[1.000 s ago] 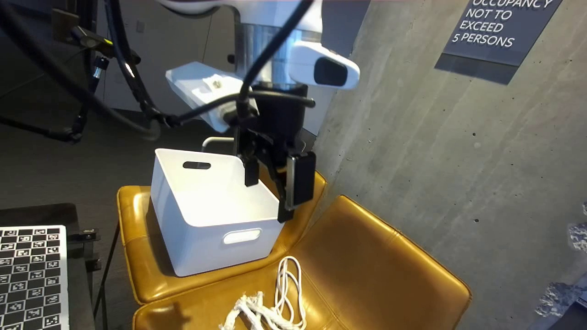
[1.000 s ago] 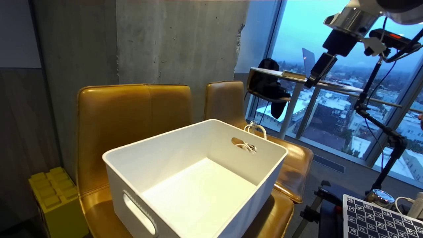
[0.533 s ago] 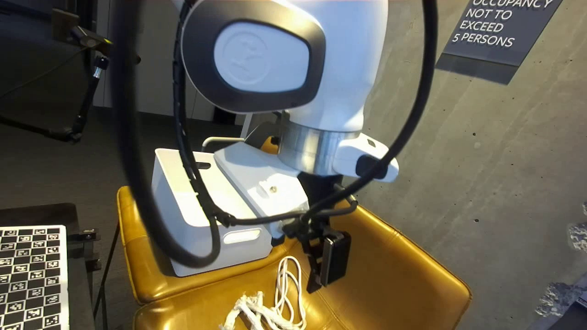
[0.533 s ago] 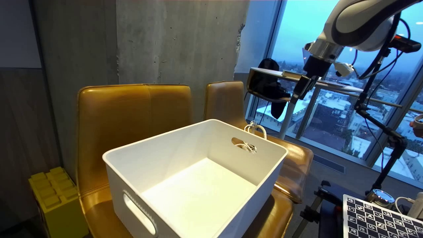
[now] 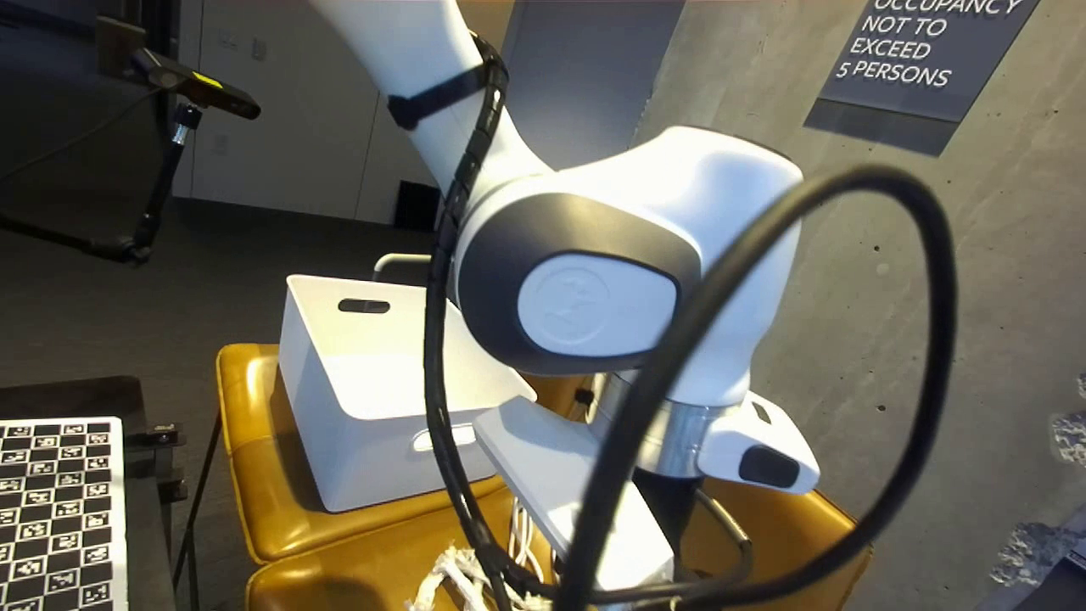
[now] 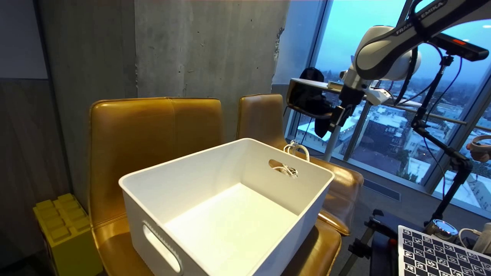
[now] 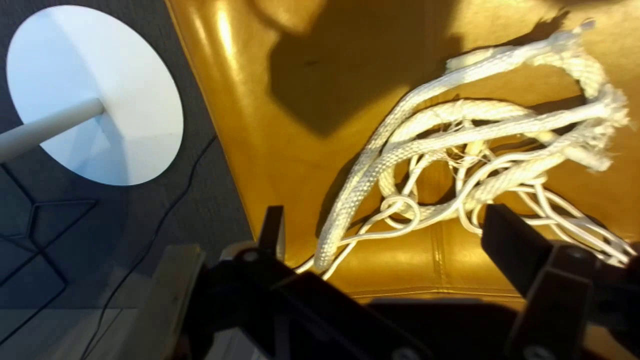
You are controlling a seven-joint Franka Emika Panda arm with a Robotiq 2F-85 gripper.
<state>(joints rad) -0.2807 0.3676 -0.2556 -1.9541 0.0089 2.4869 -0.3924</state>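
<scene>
White rope (image 7: 500,129) lies tangled below the wide-spread gripper (image 7: 382,220); I'd centre over its thickest part, lowering gently.

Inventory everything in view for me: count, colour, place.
Leather chairs: two near ones, tan, before the concrete wall
Storage bin: one, white, on one chair
Rope tangle: one, off-white, on the other chair
Studded block: one, yellow, beside the bin's chair
Marker board: one, black-and-white, edge of both exterior views
Occupancy sign: one, grey, on the wall
Cameras: one per exterior view, black, top corner
High table: one, white-topped, by the window
Bag or garment: one, black, on a far chair
Round base: one, white, on the floor
Person's hand: one, brownish, edge of an exterior view
Robot arm: one, white and grey, over the rope's chair
Gripper: one, black, open above the tangle
</scene>
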